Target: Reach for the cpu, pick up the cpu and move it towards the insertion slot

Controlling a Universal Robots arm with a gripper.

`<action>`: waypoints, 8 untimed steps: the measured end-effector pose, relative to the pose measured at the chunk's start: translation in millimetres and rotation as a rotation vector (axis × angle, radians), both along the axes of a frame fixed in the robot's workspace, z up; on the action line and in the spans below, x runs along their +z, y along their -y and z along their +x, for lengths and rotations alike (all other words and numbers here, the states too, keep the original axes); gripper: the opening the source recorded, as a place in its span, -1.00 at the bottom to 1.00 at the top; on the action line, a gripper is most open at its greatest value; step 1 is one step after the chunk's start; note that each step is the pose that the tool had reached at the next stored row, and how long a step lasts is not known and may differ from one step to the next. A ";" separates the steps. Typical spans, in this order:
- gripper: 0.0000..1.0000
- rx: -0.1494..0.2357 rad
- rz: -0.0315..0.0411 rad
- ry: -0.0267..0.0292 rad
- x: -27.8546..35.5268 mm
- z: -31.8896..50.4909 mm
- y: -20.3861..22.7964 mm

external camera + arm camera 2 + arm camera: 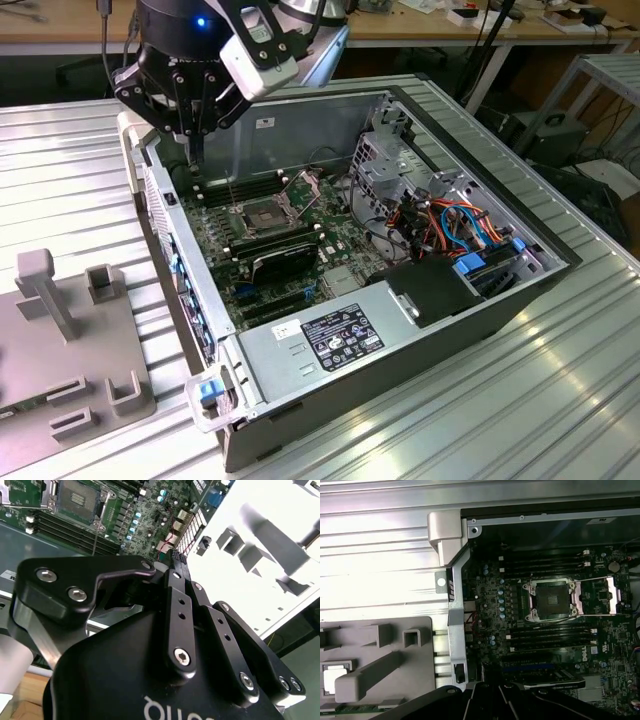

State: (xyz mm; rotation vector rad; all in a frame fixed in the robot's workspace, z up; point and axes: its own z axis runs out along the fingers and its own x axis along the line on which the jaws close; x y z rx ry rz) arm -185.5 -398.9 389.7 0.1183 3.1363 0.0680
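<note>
The hand (190,148) hangs in the upper left of the exterior view, over the far corner of the open computer case (400,395). Its fingers are drawn together with nothing between them. The case lies on a ribbed metal counter (560,390). The insertion slot (262,214) sits on the motherboard (340,245) left of centre in that view. Its dark centre is bare inside a silvery frame, and it lies lower than the hand and apart from it.

As for writing, a black label (340,337) with white print lies on the power supply (290,360) in the lower middle. A small white sticker (265,122) sits on the case's inner wall. Neither can be made out.

The second wrist view adds white lettering (175,710) on the hand's black body, cut off at the frame edge.

The first wrist view adds the cpu (334,677), a pale square lying flat in a recess of the grey fixture (385,640). It is outside the case wall, well apart from the insertion slot and clear of the hand.

The exterior view alone gives the orange and blue cables (460,220), right of centre.
</note>
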 end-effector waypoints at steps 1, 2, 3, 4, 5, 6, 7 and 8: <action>-0.79 0.000 0.0000 0.0000 -0.1 -0.6 0.0; -0.79 0.000 0.0000 -0.0002 -0.1 -1.7 0.0; -0.79 0.000 0.0000 -0.0003 -0.1 -2.4 0.0; -0.79 0.000 0.0000 -0.0003 -0.1 -3.5 0.0; -0.79 0.000 0.0000 -0.0004 -0.2 -4.3 0.0; -0.79 0.000 0.0000 -0.0004 -0.2 -4.9 0.0; -0.79 0.000 0.0000 -0.0004 -0.2 -5.5 0.0; -0.79 0.000 0.0000 -0.0004 -0.2 -6.5 0.0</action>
